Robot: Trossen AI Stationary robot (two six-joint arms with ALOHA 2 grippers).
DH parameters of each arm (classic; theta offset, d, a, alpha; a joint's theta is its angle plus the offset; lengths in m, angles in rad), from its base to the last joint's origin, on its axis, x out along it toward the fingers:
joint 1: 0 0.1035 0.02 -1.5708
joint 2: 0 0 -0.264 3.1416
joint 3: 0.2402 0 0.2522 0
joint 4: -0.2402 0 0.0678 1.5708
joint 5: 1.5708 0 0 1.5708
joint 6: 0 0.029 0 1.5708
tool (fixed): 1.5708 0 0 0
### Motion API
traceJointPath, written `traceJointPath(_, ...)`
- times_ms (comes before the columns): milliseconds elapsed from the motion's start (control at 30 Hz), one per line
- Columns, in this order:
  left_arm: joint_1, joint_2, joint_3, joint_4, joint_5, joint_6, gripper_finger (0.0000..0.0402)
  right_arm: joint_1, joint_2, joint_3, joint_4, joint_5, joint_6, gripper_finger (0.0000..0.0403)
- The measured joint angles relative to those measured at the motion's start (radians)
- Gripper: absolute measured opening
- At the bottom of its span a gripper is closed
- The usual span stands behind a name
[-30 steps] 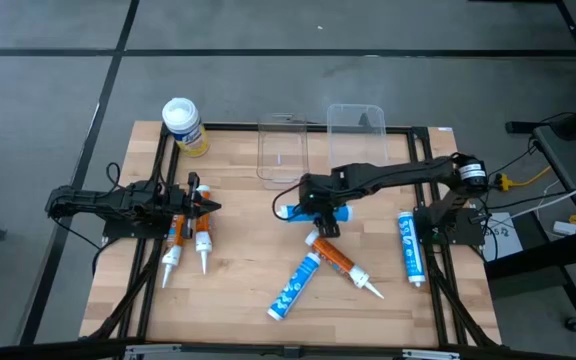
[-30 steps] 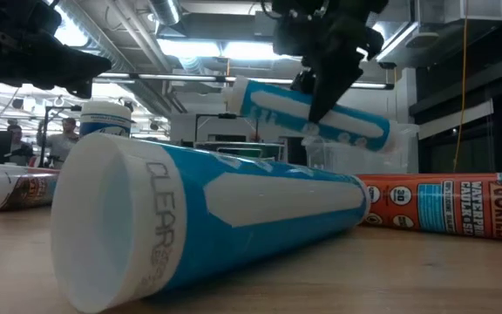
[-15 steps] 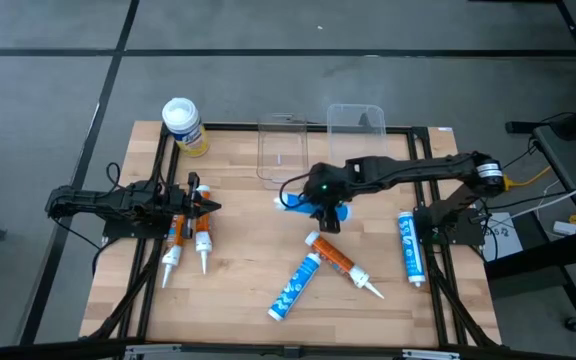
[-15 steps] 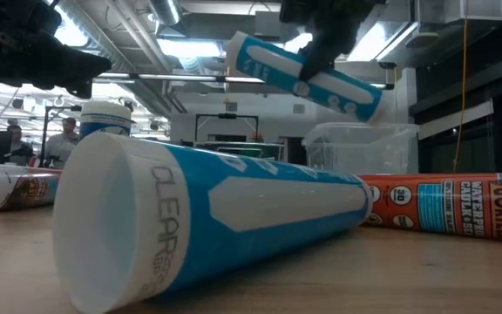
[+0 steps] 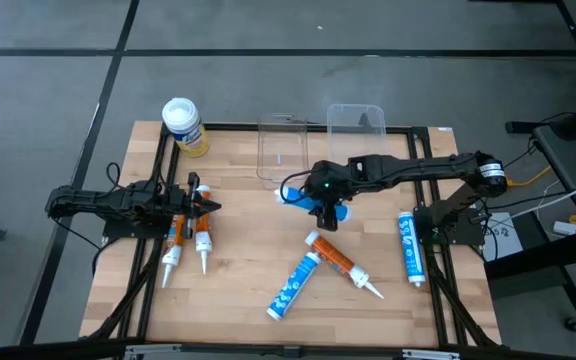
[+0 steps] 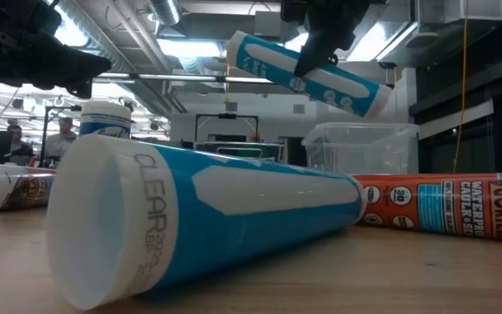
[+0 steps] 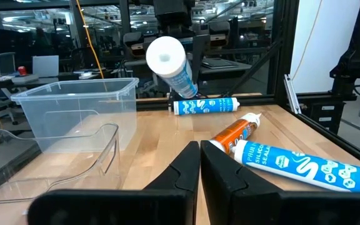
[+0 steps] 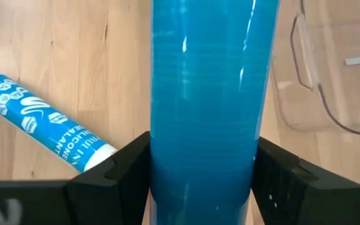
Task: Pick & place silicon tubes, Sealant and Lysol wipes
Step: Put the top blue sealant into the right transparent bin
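right claw (image 5: 320,203): clamped on blue tube (image 6: 308,74) | left claw (image 5: 206,207): together | clear bins (image 5: 280,150): contents unclear

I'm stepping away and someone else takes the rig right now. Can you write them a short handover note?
Right gripper: shut on a blue tube, held in the air near the two clear bins.
Left gripper: shut, empty, waiting at the table's left side.
Lysol wipes: upright at the back left corner, untouched.
On the table: two orange tubes by the left arm, three more tubes centre and right.
Done: nothing in the bins yet.
Left: everything.
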Motion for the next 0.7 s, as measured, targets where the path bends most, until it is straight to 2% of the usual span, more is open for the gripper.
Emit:
traceJointPath(267,0.000,0.000,0.000,0.000,0.000,0.000,0.0008,-0.022,0.000,0.002,0.013,0.006,0.039,0.0224)
traceJointPath(700,0.000,0.000,0.000,0.000,0.000,0.000,0.0009,-0.107,0.001,0.119,0.014,0.042,0.066,0.0224)
